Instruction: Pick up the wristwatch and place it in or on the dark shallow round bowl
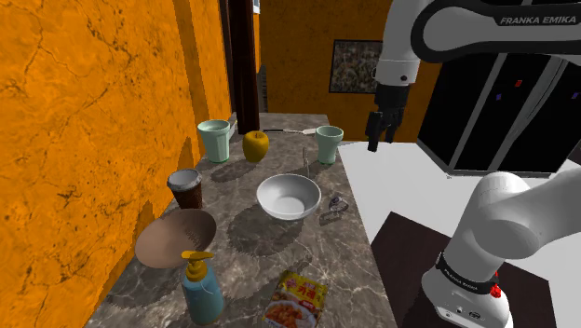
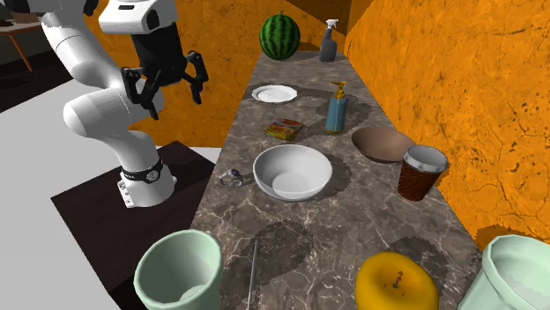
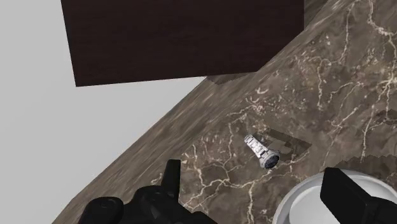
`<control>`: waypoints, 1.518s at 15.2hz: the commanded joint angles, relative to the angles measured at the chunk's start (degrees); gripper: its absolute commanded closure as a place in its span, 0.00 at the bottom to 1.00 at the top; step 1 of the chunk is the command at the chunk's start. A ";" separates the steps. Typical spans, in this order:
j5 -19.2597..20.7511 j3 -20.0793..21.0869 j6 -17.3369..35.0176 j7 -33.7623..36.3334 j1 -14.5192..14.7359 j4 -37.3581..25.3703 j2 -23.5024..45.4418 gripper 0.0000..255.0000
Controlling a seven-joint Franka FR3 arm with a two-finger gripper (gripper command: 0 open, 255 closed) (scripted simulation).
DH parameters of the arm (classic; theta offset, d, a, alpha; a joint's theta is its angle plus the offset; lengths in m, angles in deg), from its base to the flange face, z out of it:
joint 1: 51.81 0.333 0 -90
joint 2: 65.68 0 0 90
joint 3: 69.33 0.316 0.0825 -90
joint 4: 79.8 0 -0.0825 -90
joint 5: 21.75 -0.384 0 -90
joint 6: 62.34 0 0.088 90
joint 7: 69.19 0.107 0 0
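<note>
— What does the wristwatch (image 3: 263, 151) look like?

— Small and silvery: a pale linked band with a dark round face at one end. It lies on the dark veined counter (image 3: 305, 76), close to the edge and just beside the white bowl (image 1: 289, 196).

— And the gripper (image 3: 257, 191)?

— Its two black fingers stand wide apart and hold nothing. It hangs well above the counter. In the shoulder view it sits high, out past the counter's edge. In the wrist view the watch lies far below, between the lines of the two fingers and clear of both.

— Where is the dark shallow bowl?

— The brown bowl (image 1: 175, 238) sits across the counter by the orange wall. The white bowl is between it and the watch.

— Any writing?

— "FRANKA EMIKA" in white letters on the dark upper joint of the arm (image 1: 521, 28). The snack packet (image 1: 296, 300) near the counter's end carries print too small to read.
</note>
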 commanded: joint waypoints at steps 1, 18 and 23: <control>0.00 0.00 0.00 0.00 0.00 0.00 0.00 0.00; -7.92 10.20 34.44 15.65 0.11 16.59 14.97 0.00; -8.60 10.85 39.88 15.48 0.41 19.06 17.93 0.00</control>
